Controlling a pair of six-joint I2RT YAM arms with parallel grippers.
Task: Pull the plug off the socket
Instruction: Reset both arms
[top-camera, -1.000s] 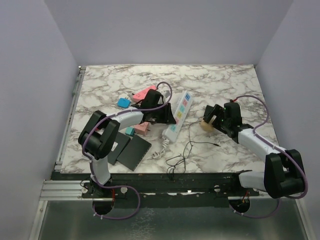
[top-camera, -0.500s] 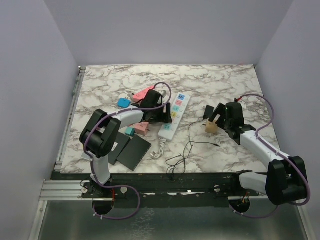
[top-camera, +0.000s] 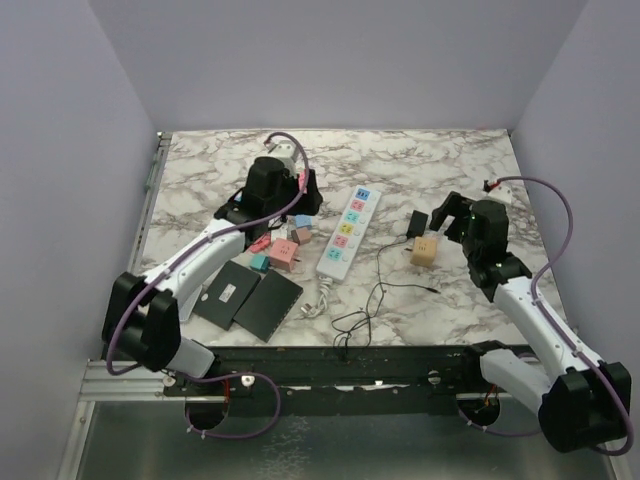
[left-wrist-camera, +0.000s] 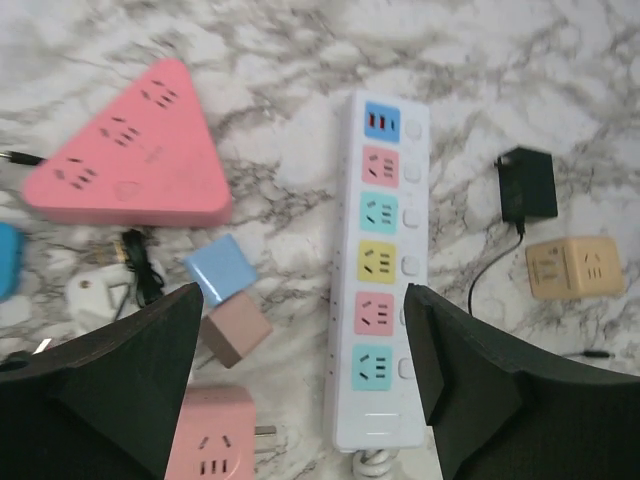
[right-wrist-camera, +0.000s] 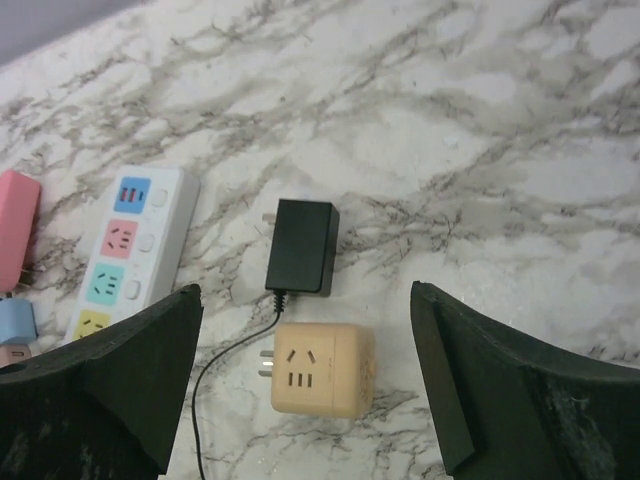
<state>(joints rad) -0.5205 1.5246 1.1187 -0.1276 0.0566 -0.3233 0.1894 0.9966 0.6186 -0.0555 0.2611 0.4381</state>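
Long white socket (top-camera: 348, 235), flat, coloured outlets up, unplugged; black plug (top-camera: 416, 224) nearby.

Bright diffuse light, faint soft shadows, sharp focus

White marble-patterned tabletop (top-camera: 440, 160) enclosed on three sides by plain lavender walls (top-camera: 340, 60), evenly lit.

readable text: none | socket (left-wrist-camera: 380, 290): coloured outlet faces, slot marks only, no legible lettering | pink triangular adapter (left-wrist-camera: 125, 150): faint mark on top face, too faint to read | black pad (top-camera: 215, 300), front-left of counter (top-camera: 450, 170): small white label, too small to read | tan cube adapter (right-wrist-camera: 322, 368): slots only
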